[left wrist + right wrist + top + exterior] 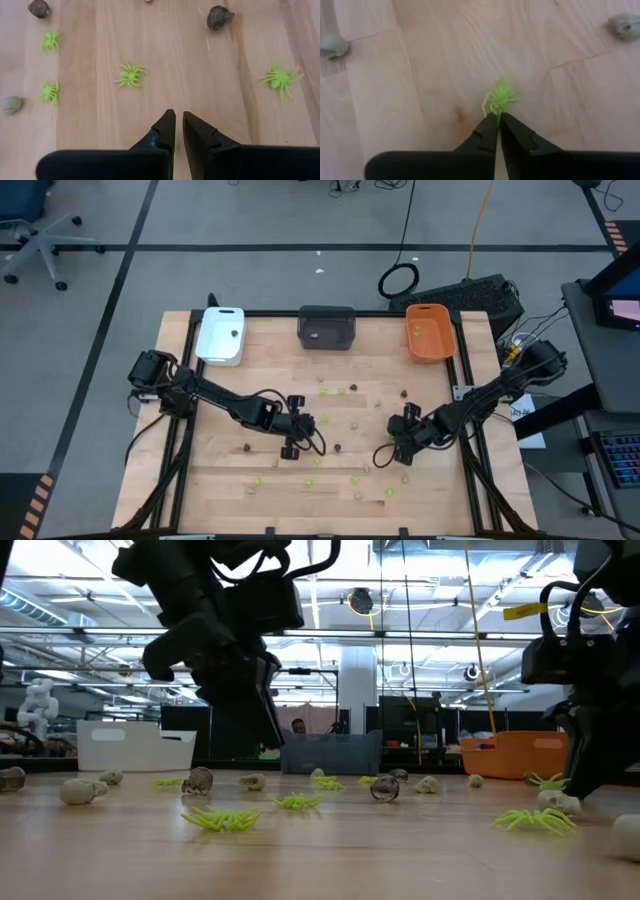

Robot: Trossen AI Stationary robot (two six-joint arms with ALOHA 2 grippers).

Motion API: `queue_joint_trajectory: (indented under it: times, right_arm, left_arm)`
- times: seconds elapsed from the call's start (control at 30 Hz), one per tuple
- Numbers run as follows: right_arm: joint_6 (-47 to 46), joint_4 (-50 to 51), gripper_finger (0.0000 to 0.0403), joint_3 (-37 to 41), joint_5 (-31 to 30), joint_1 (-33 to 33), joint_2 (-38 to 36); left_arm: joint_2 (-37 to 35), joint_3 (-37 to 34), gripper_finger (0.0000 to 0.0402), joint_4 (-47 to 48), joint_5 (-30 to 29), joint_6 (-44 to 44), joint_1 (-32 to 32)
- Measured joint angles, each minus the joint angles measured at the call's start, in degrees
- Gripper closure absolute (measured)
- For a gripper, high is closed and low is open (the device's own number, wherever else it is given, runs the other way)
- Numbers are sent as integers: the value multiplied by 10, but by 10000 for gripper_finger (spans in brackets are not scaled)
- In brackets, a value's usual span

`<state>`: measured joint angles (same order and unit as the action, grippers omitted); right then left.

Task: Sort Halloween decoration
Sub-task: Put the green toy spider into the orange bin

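Right gripper (pixel 496 116), near the orange plastic tray (pixel 431 332) side of the pale wooden table (pixel 220 470): jaws pinched together on a leg of a lime-green soft plastic spider (pixel 500 97). The hold is only at the fingertips, so the thin, flexible legs may slip free on lifting. Left gripper (pixel 175 117), further from that tray: jaws nearly closed, empty, above bare wood. Other green spiders (pixel 130 75), knobbly brown pieces (pixel 219 16) and beige skull-like pieces (pixel 625 24) lie scattered around.
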<state>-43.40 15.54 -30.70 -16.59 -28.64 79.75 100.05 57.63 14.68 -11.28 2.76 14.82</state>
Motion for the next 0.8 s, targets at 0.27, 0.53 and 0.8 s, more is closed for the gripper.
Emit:
queue_joint_trajectory:
  times: [0.27, 0.53, 0.8]
  right_arm:
    - [58, -60, 402, 2, -77, 2, -1]
    - [162, -165, 403, 2, -159, 1, -36]
    - [263, -339, 403, 12, -272, 6, -43]
  left_arm:
    - [0, 0, 369, 8, -30, 10, 4]
    - [0, 0, 369, 56, -53, 14, 4]
    - [0, 0, 369, 36, -53, 2, 3]
